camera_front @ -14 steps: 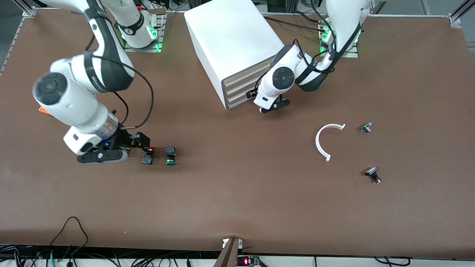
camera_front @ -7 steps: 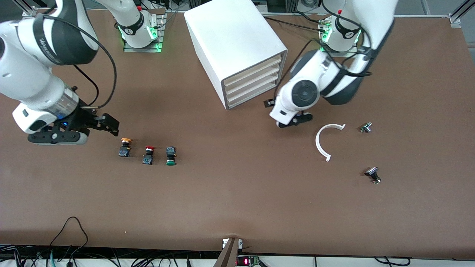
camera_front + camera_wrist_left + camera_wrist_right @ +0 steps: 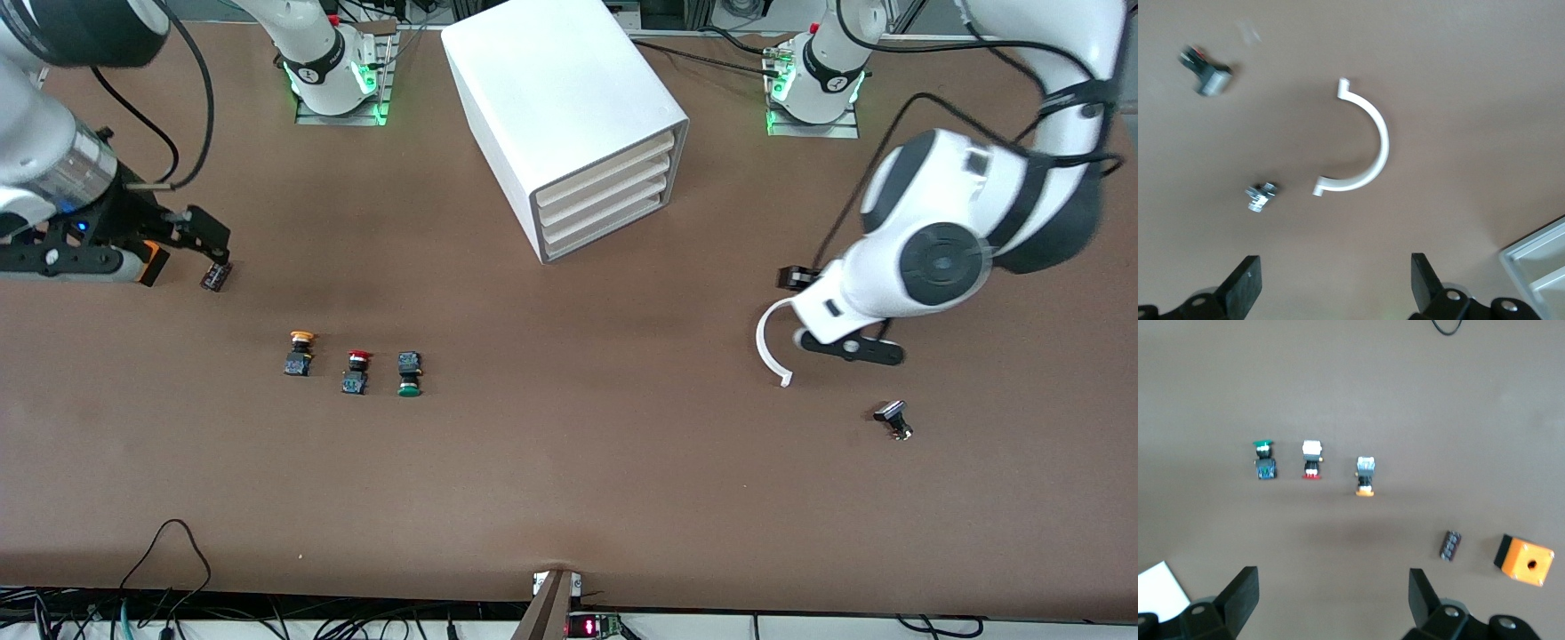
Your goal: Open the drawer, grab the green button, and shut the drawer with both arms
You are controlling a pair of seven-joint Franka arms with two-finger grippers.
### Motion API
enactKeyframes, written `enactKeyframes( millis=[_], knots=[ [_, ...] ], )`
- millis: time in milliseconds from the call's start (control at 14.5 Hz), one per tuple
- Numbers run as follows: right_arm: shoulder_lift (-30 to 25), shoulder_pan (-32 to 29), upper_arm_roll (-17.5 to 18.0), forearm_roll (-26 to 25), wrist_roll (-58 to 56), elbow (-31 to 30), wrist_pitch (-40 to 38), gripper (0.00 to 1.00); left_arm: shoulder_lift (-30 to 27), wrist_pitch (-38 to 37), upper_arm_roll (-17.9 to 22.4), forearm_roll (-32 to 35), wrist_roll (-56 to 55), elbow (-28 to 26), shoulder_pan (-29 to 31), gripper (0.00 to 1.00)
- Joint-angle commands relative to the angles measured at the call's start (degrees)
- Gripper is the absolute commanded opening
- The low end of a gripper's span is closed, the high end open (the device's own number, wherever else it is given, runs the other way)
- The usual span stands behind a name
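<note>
A yellow-capped button (image 3: pixel 300 352) and a red-capped button (image 3: pixel 356 372) stand side by side on the brown bench (image 3: pixel 569 498). Toward the right arm's end lie a small dark part (image 3: pixel 214 276) and an orange block (image 3: pixel 1526 561). A white curved piece (image 3: pixel 768 345) and two small metal parts (image 3: pixel 1261 197) (image 3: pixel 893 419) lie toward the left arm's end

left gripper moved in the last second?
Yes. The left gripper went from the front of the drawer cabinet toward the left arm's end of the table and now hangs over the white C-shaped piece, jaws open.
</note>
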Motion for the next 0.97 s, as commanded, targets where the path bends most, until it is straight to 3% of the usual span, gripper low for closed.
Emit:
enactKeyframes(
  millis=[0,207,345,414,552,759,897],
  knots=[
    [-5.4,-3.4,2.9,-0.6,1.7,-3.0,-2.3,0.99,-2.1,-3.9,-1.3,1.2,9.0,4.6,3.9,0.99],
    [-10.0,-6.2,4.1,0.3,1.6,-6.7,-0.8,0.99,-9.7,-4.8,0.6,0.0,9.7,1.3,3.8,0.98],
    [-11.7,-6.7,4.0,2.0,1.0,-9.0,-0.2,0.99,-15.2,-3.9,11.4,-11.7,10.0,-3.5,0.8,0.99],
    [-12.5,-6.7,3.9,2.0,0.7,-10.3,0.8,0.99,-17.6,-2.7,15.9,-14.4,10.0,-6.2,-2.0,0.99],
    [-12.5,-6.7,4.0,2.0,0.7,-11.1,1.4,0.99,-22.6,0.0,18.3,-14.4,10.0,-10.4,-3.8,0.99],
    [-12.5,-6.5,4.1,2.0,0.7,-10.9,1.3,0.99,-29.7,15.1,23.1,-14.4,9.6,-21.2,-7.5,0.99],
    [-12.5,-6.2,4.0,2.1,0.7,-10.8,1.5,0.99,-29.9,14.3,23.5,-12.7,9.4,-21.3,-8.1,0.99]
  ],
)
